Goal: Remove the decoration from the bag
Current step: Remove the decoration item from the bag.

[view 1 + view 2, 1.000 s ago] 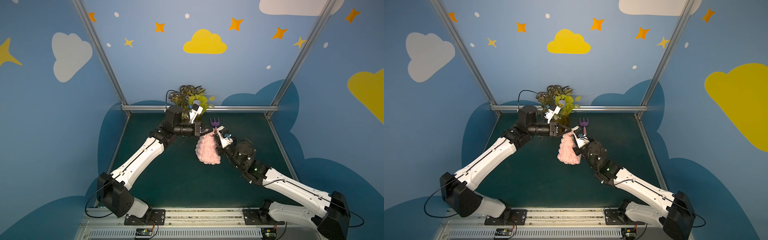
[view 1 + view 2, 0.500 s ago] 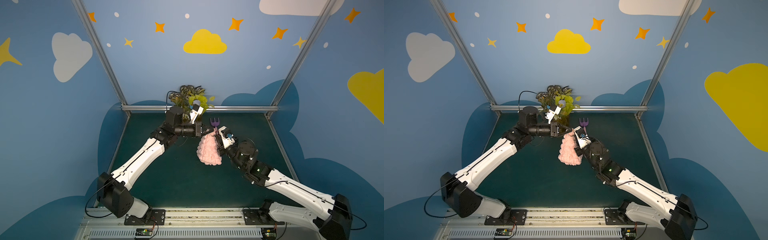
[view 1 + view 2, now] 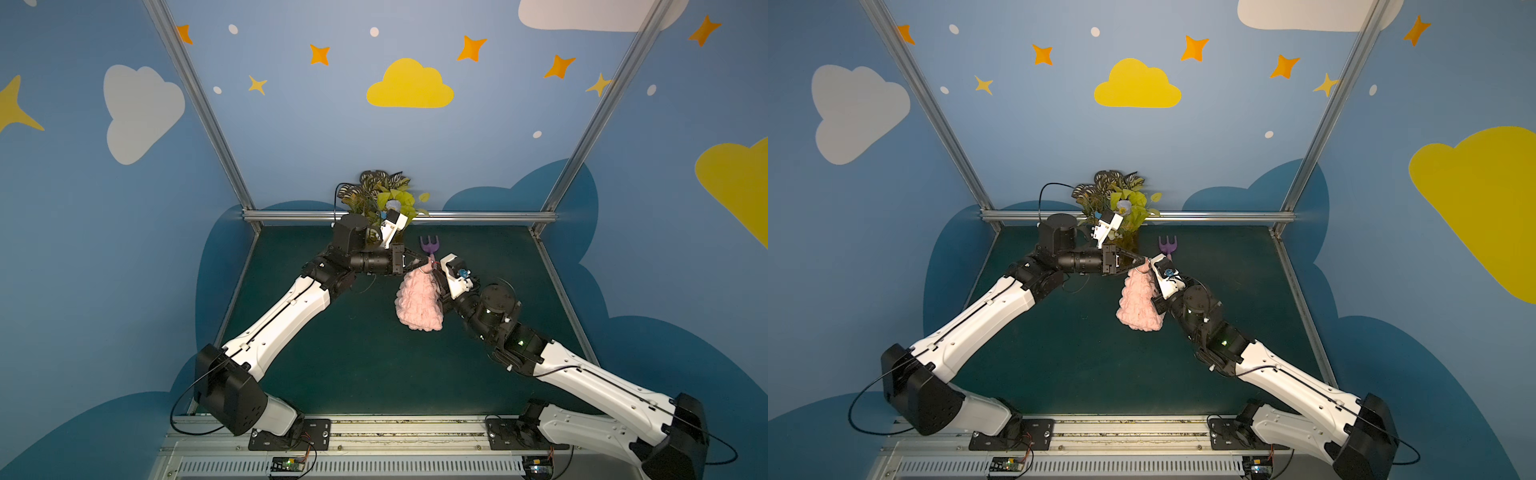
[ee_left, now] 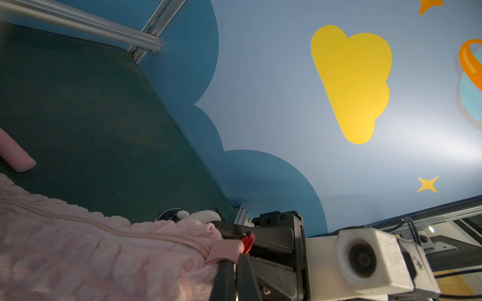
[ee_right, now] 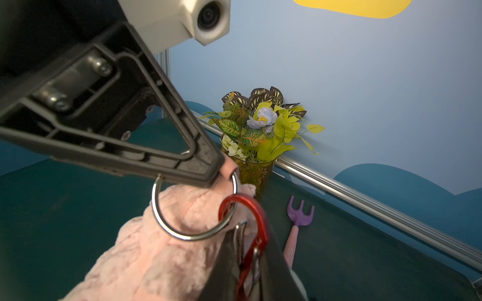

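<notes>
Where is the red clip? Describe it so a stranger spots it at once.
On the green table, find the puffy pink bag held up over its middle. At the bag's raised end hangs a silver ring; the red clip hooks through it, the only shiny red metal there.

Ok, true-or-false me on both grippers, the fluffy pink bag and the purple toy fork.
1. The left gripper is shut on the pink fabric tab of the fluffy pink bag. True.
2. The right gripper is open, clear of the red metal carabiner. False: it is shut on it.
3. The silver metal ring passes through that carabiner. True.
4. The purple plastic toy fork stands in the flower vase. False: it lies on the green table beside it.
</notes>
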Tool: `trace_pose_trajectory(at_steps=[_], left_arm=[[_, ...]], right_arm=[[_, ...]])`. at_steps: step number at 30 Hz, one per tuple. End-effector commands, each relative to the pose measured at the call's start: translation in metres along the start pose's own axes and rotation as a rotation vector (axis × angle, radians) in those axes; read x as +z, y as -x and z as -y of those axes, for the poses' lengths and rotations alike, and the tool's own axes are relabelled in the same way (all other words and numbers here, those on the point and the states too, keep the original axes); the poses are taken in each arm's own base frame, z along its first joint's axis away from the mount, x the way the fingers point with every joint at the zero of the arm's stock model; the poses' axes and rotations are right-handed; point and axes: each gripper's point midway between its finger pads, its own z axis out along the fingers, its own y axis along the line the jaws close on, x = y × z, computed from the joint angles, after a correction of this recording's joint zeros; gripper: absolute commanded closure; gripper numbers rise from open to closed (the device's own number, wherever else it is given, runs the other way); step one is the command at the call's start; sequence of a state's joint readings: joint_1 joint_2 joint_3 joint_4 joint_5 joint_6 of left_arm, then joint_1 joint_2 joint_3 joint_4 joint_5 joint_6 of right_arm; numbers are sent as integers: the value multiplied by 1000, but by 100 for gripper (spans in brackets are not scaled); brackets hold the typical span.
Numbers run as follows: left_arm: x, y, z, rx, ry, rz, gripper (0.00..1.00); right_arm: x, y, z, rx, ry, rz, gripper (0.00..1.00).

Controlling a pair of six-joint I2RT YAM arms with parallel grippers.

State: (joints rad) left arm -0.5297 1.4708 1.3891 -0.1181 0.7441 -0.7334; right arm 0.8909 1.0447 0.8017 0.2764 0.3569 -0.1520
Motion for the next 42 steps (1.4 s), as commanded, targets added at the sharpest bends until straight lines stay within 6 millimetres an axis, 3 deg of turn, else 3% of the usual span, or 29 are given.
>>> trace_pose_trajectory(at_steps=[1, 10, 15, 22, 27, 32, 37, 42], left_arm=[[-6, 11, 10, 53, -16, 37, 98], [9, -2, -3, 28, -5, -4, 98], [16, -8, -18, 10, 19, -24, 98], [4, -14, -47, 70, 188, 13, 98], [12, -33, -77, 19, 229, -33, 98], [24, -51, -103, -38, 245, -62, 97], [40, -56, -113, -97, 213, -71, 97], [60, -43, -120, -185, 169, -45, 98]], right_arm=[[-1, 33, 25, 80, -95, 108, 100], [4, 67, 26, 78, -93, 190, 100], [0, 76, 35, 92, -119, 210, 100], [-18, 53, 62, 174, -205, 172, 100], [-29, 34, 78, 282, -244, 148, 100], [-29, 27, 88, 355, -273, 162, 100], [-16, 30, 83, 414, -234, 196, 100], [-5, 42, 68, 376, -157, 210, 100]])
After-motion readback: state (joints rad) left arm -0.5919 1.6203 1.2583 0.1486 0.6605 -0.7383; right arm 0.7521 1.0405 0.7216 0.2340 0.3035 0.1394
